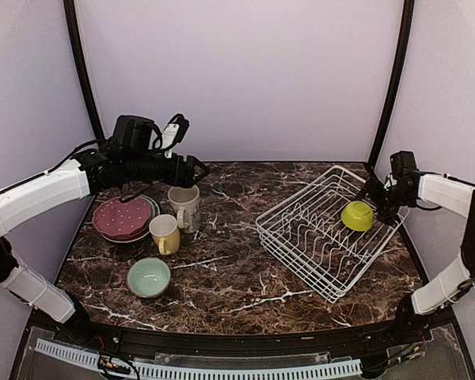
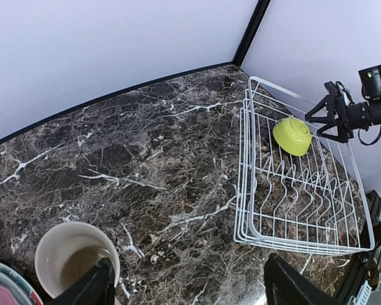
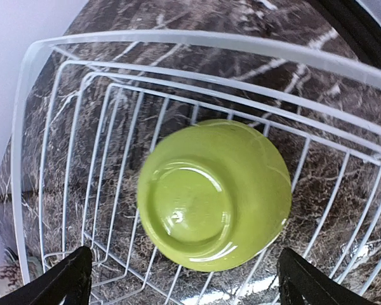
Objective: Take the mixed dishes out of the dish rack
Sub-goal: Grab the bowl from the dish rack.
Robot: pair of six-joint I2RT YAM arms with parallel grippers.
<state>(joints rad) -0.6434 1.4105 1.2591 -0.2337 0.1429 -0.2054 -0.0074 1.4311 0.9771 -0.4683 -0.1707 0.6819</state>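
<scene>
The white wire dish rack [image 1: 294,264] stands on the right of the marble table. It holds one lime-green bowl [image 1: 357,215], upside down near its far right corner. My right gripper [image 1: 377,198] is open just right of that bowl. In the right wrist view its fingers straddle the bowl [image 3: 213,194] without touching it. My left gripper [image 1: 203,169] is open and empty above the cream-grey mug [image 1: 184,207], which shows under its left finger [image 2: 92,289]. A stack of plates [image 1: 123,218] topped by the maroon dotted one, a yellow mug [image 1: 165,233] and a pale mint bowl [image 1: 149,277] stand on the table at left.
The rack's plate prongs [image 2: 305,190] stand empty in the left wrist view. Dark marble table [image 1: 222,277] lies between the dishes and the rack. Black frame posts rise at both back corners, and the right one [image 1: 388,87] is close behind my right arm.
</scene>
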